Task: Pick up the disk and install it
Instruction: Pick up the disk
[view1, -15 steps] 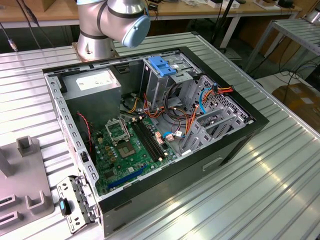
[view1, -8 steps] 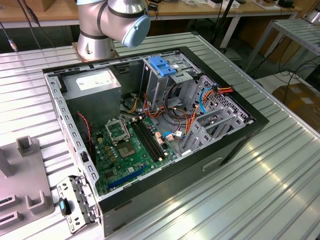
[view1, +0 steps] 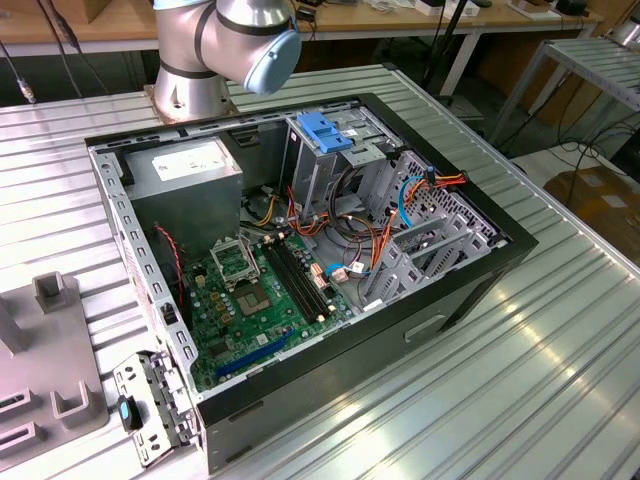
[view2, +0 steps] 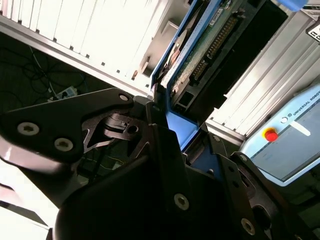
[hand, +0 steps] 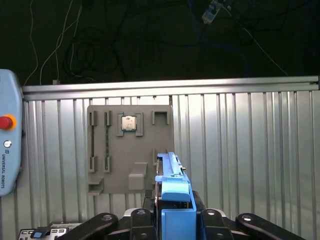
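disk (hand: 170, 167) clamped in gripper (hand: 173, 202), held edge-on and clear of ribbed metal table (hand: 250, 150); jaws closed onto its blue edges from both sides, narrowed to the disk's thickness, nothing else in their grip. in the second wrist view, same disk (view2: 205, 47) seen from its flat side, green board face and a row of connector pins showing, blue frame along one edge, black finger linkage wrapped round its near end. in the first wrist view, beyond the disk, grey fixture plate (hand: 130, 150) lying flat on the table, small square chip (hand: 129, 122) seated in one of its slots; pendant (hand: 7, 145) with red button near the plate, not touching. in the exterior view, open case (view1: 455, 300) lying on its side on the table, motherboard (view1: 250, 300) exposed, grey box (view1: 185, 170) with white label in one corner, tall cage (view1: 310, 180) topped by blue latch (view1: 325, 130) beside it, arm (view1: 235, 40) rising at the far side of the case.
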